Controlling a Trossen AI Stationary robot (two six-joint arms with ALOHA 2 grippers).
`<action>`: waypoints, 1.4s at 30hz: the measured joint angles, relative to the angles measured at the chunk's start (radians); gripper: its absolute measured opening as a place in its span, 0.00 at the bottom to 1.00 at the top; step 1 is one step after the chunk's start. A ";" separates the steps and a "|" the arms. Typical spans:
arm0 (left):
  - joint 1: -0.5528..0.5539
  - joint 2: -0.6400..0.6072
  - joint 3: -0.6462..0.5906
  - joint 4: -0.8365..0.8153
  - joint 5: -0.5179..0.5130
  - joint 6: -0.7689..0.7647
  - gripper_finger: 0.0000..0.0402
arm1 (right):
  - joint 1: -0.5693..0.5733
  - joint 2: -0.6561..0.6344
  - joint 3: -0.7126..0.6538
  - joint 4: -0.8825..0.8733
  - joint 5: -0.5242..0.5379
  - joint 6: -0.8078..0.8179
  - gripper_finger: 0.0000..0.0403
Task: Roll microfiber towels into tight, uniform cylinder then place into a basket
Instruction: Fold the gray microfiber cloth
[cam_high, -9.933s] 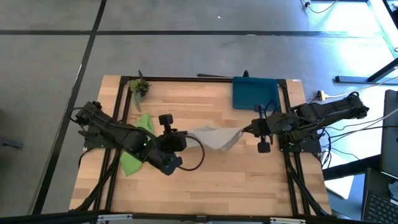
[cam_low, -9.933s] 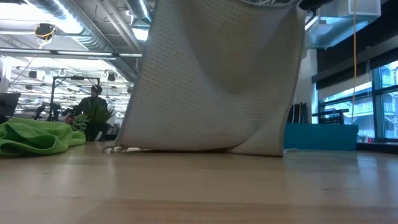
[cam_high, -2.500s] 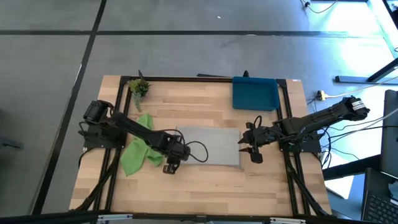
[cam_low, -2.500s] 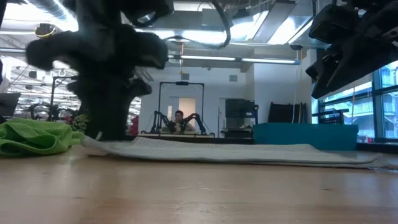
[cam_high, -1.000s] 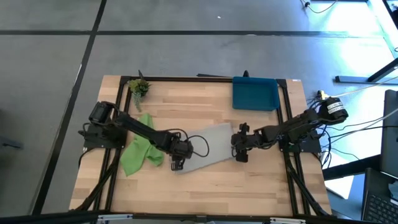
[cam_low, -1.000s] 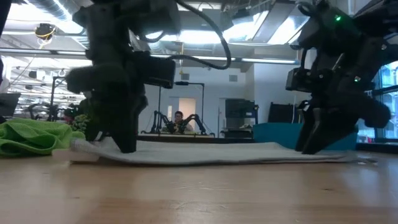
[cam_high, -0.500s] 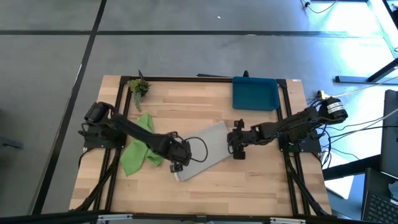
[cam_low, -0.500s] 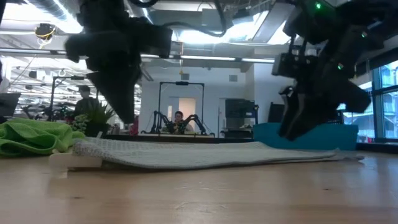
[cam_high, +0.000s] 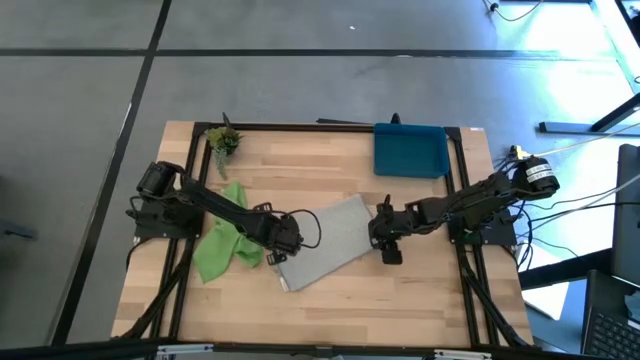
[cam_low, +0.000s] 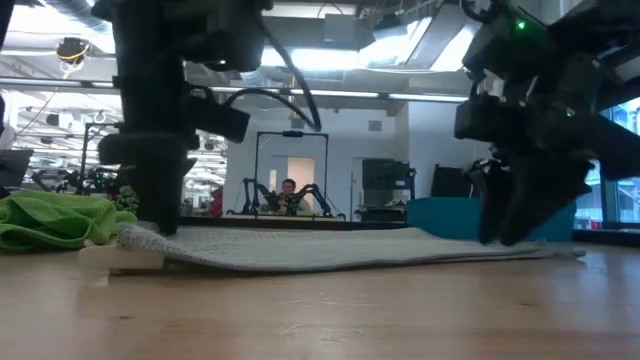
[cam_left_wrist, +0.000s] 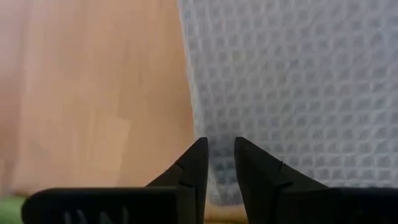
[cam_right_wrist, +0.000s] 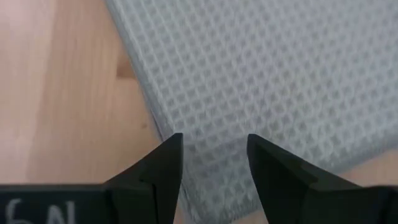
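1. Left gripper (cam_left_wrist: 217, 149) of mine sits low over the grey towel's (cam_high: 322, 240) left edge, fingers (cam_left_wrist: 194, 163) parted by a narrow gap with the waffle cloth showing between the tips; nothing is clamped. My right gripper (cam_right_wrist: 211, 152) is over the towel's right edge, at about 3 o'clock from the cloth's middle, its fingers (cam_right_wrist: 165, 163) spread moderately wide above the weave and gripping nothing.
2. Wooden table (cam_high: 330, 300) carries everything inside a dark frame.
3. Grey towel lies flat and unrolled near the table's centre, skewed so one corner points toward 7 o'clock and the opposite corner toward 1 o'clock. In the low view it is a thin flat sheet (cam_low: 350, 248).
4. Basket (cam_high: 410, 150), dark blue, sits at the table's far edge, at about 1 o'clock from the grey towel, well apart from it.
5. Green towel (cam_high: 222, 240) lies crumpled at 9 o'clock from the grey one, under my left arm.
6. Small potted plant (cam_high: 223, 139) stands at the far left corner, about 11 o'clock.
7. White tag (cam_low: 122, 259) pokes out flat at the grey towel's near corner; any writing on it is too small to read.
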 joint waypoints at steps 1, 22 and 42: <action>0.000 0.000 -0.011 0.019 0.020 -0.001 0.18 | -0.001 0.000 -0.006 0.002 0.000 0.000 0.45; -0.127 0.002 -0.041 0.385 0.196 -0.075 0.18 | -0.081 -0.002 -0.044 0.083 0.247 -0.085 0.45; -0.135 0.039 0.042 0.228 0.001 -0.072 0.18 | -0.042 0.042 0.019 0.119 -0.026 -0.085 0.45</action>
